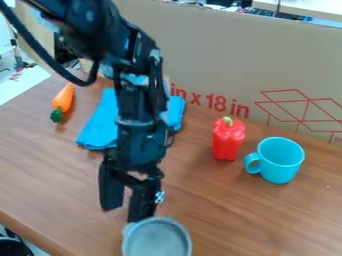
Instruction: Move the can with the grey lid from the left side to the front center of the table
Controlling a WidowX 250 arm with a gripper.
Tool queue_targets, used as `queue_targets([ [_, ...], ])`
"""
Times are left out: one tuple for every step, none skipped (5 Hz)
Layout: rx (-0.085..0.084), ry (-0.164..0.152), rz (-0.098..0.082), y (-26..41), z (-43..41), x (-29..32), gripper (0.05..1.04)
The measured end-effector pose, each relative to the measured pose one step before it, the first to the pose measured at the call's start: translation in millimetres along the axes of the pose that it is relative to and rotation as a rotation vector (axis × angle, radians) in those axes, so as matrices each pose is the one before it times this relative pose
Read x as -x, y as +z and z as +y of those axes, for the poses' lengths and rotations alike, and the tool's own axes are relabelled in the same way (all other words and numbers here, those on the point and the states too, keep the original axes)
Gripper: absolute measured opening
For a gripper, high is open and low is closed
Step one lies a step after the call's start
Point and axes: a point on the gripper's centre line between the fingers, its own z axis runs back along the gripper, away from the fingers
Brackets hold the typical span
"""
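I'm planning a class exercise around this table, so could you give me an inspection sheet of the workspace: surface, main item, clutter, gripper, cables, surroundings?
Surface: brown wood-grain table.
Main item: grey round container, at the lower picture edge, partly cut off.
Clutter: blue cloth behind the gripper; orange toy carrot at upper left; red toy pepper, upright, beside a turquoise mug, also upright.
Gripper: black gripper, fingers apart, close to the container's rim; contact can't be told.
Cables: black cable looping at upper left.
Surroundings: cardboard panel with red print behind the table.

Round grey dish [157, 241] — paler rim, bottom edge of view, partly cropped
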Motion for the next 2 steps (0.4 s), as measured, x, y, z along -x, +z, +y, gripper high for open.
queue_targets([
  [0.0079,0.0198,-0.0378,12.45,-2.3,-7.53,1.0],
  [-0.05,0.0651,-0.0155,12.15,16.34,-0.53,1.0],
])
